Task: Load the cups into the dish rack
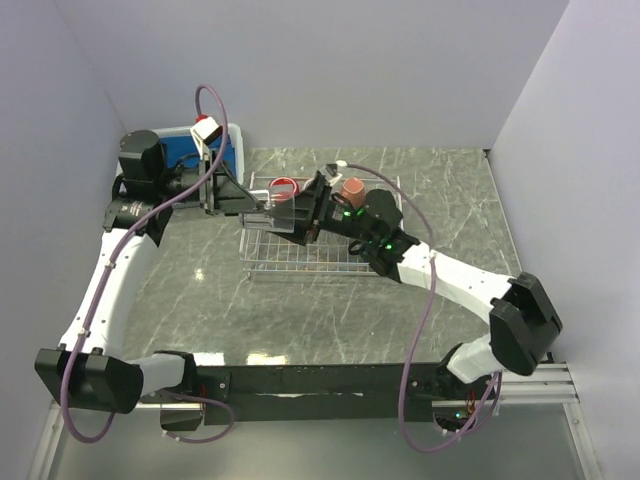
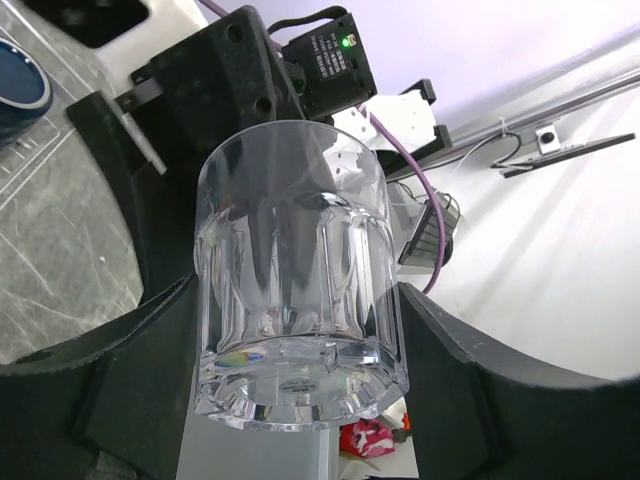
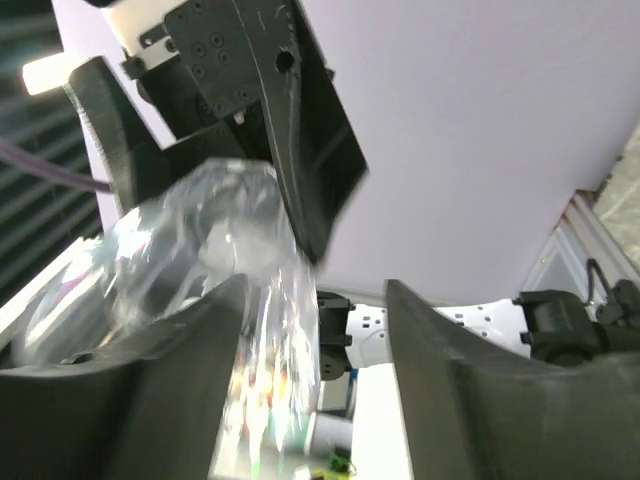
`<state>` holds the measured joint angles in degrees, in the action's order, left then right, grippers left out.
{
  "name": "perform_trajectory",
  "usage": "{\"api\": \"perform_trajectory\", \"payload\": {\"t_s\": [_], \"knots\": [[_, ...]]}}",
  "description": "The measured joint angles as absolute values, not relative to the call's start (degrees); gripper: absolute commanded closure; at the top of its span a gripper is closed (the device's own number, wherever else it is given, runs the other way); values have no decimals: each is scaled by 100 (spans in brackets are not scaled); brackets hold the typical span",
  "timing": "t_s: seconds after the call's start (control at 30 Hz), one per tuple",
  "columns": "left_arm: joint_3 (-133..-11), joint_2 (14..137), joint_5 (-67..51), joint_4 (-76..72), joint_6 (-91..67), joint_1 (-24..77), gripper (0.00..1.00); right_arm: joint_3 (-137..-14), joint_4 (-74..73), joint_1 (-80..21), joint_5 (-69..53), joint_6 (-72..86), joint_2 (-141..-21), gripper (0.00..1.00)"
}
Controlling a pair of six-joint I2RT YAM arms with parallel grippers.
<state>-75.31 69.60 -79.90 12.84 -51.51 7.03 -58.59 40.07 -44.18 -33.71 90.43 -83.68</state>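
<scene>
Glass between the fingers of my left tool (image 2: 297, 300): the clear glass (image 2: 295, 270) sits with its thick base nearest that wrist and its mouth pointing out past the fingertips. Both left fingers (image 2: 140, 380) press against its sides, so I read that tool as closed on the glass at a medium spread.

Directly beyond the glass's mouth is my right tool (image 3: 318, 290), nose to nose with the left one. On the right wrist view its jaws stand partly apart. The glass is a blur there, lying over one finger and reaching into the gap. I see daylight between it and the other finger, so the right tool is not gripping it.

From above, the two tools meet over the left part of the dish rack (image 1: 320, 262), and the glass hangs between them, above the wires. Just beyond the left tool, inside the rack, stands the red mug (image 1: 284, 186). Just beyond the right tool, the salmon-orange mug (image 1: 353, 188). Off to the left tool's side a navy cup (image 2: 15, 90) shows only its rim. The rack stands on the marbled table (image 1: 300, 320).
</scene>
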Motion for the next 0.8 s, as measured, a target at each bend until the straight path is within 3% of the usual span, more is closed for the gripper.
{"api": "perform_trajectory", "payload": {"t_s": [0.33, 0.43, 0.57, 0.8], "knots": [[-7760, 7043, -8368, 1634, -5059, 172, 99, -5347, 2665, -3437, -3470, 8503, -7043, 32], [-8383, 7310, -8060, 2934, -4045, 150, 99, -5181, 1828, -3033, -3472, 8149, -6425, 33], [-9786, 8143, -6604, 4762, -1988, 484, 99, -5120, 740, -2626, -3236, 7669, -5496, 33], [-9880, 8807, -3111, 5848, -482, 1612, 99, -5325, -1072, -2571, -2589, 6862, -4091, 32]]}}
